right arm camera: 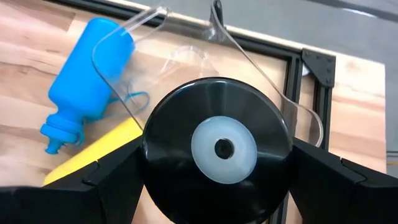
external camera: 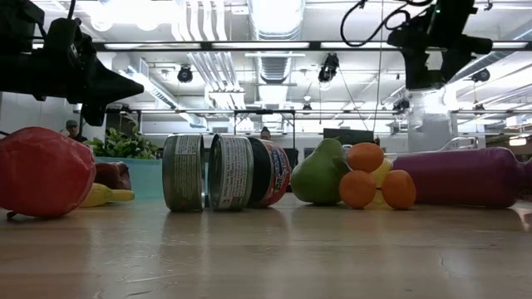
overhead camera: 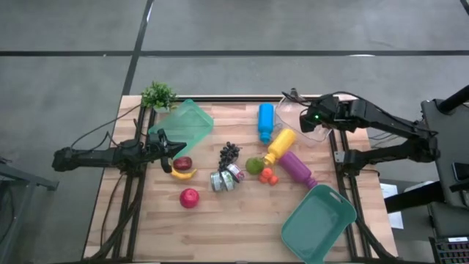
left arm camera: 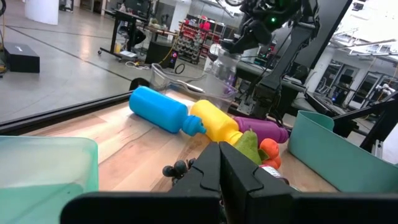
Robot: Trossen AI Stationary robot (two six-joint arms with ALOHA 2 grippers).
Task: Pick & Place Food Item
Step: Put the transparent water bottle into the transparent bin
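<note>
Up at the two o'clock corner of the pale slatted wooden table (overhead camera: pixel 242 220): right gripper (overhead camera: pixel 314 117), raised, dark fingers (right arm camera: pixel 106 180) spread wide and clamped on either side of a glossy black round disc-shaped item with a matte white centre (right arm camera: pixel 217 146). Cannot tell from here what food it is. Directly beneath, a clear thin-walled plastic tub (right arm camera: pixel 261 68) with curved rims, resting at the table's edge.

Just beside the tub, toward twelve o'clock: a smooth blue plastic bottle (overhead camera: pixel 265 122) lying on its side. Next in line, a yellow plastic bottle (overhead camera: pixel 281 144), then a purple plastic bottle (overhead camera: pixel 297 169) slanting off toward three o'clock.

Centre of the table: a waxy green pear (overhead camera: pixel 254 165) touching a cluster of small round oranges (overhead camera: pixel 267 176); a knobbly bunch of dark grapes (overhead camera: pixel 229 152); ribbed metal tins (overhead camera: pixel 226 178) tipped on their sides, close together.

Over at nine o'clock: left gripper (overhead camera: pixel 174 147), fingers pressed together, gripping nothing, above the board near a dark red rounded fruit (overhead camera: pixel 182 163) and a small curved yellow banana (overhead camera: pixel 183 174). Farther toward seven o'clock, a shiny red apple (overhead camera: pixel 189 197).

At five o'clock, a deep teal rectangular plastic bin (overhead camera: pixel 319 224), hanging partly past the table's edge. At eleven o'clock, a translucent pale green plastic tray (overhead camera: pixel 187 125) beside a leafy green plant (overhead camera: pixel 157 94).
</note>
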